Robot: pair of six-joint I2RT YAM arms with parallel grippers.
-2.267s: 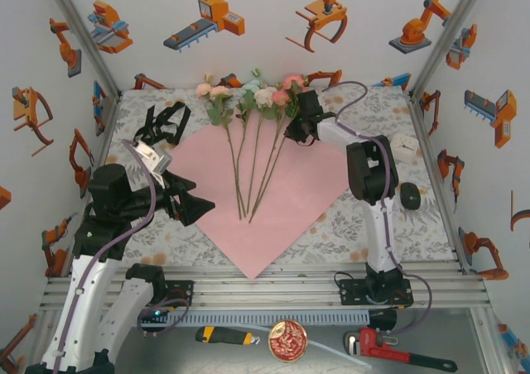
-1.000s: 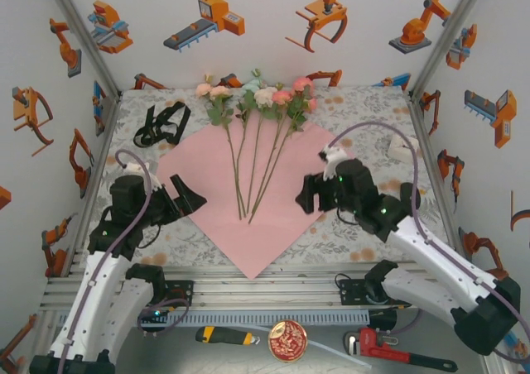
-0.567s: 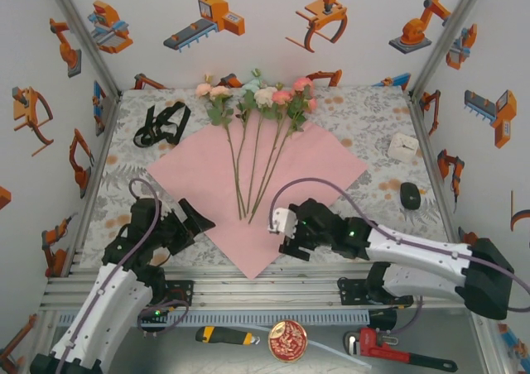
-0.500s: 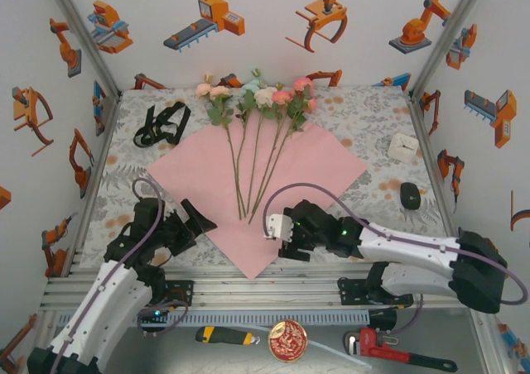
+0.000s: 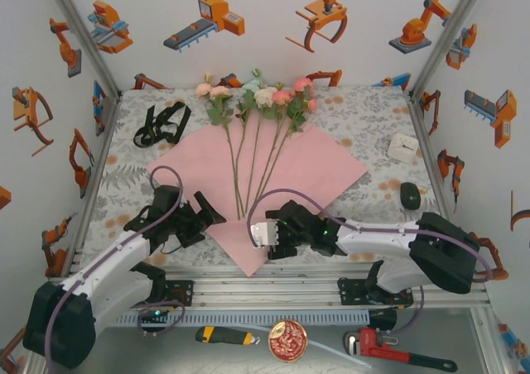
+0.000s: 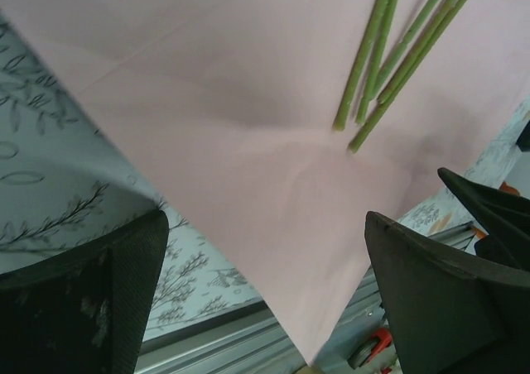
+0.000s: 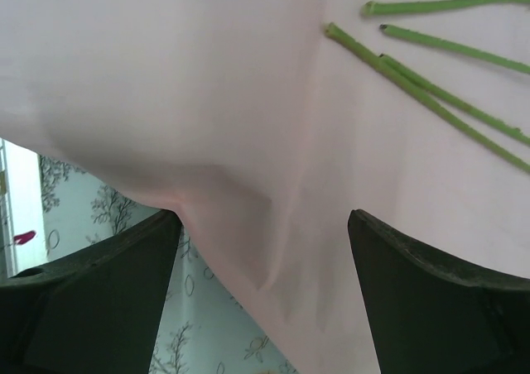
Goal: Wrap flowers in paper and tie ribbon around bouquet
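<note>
Lying fanned across the paper (image 5: pixel 315 171) are flowers (image 5: pixel 265 98).

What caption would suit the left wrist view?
Open left gripper above the near corner of the pink paper, flower stems ahead.

This is a robot test cell in a lab. White walls (image 5: pixel 265 55) printed with orange robot-arm cartoons box in a table under a grey floral cloth (image 5: pixel 373 113). Bare aluminium posts (image 5: pixel 79 31) rise at 11 and 1 o'clock. At 6 o'clock a slotted metal rail (image 5: pixel 273 290) carries one robot arm (image 5: pixel 112 262) and another (image 5: pixel 389 240). A utility knife (image 5: pixel 222 335) and a red pipe wrench (image 5: pixel 406 357) lie below it.
</note>
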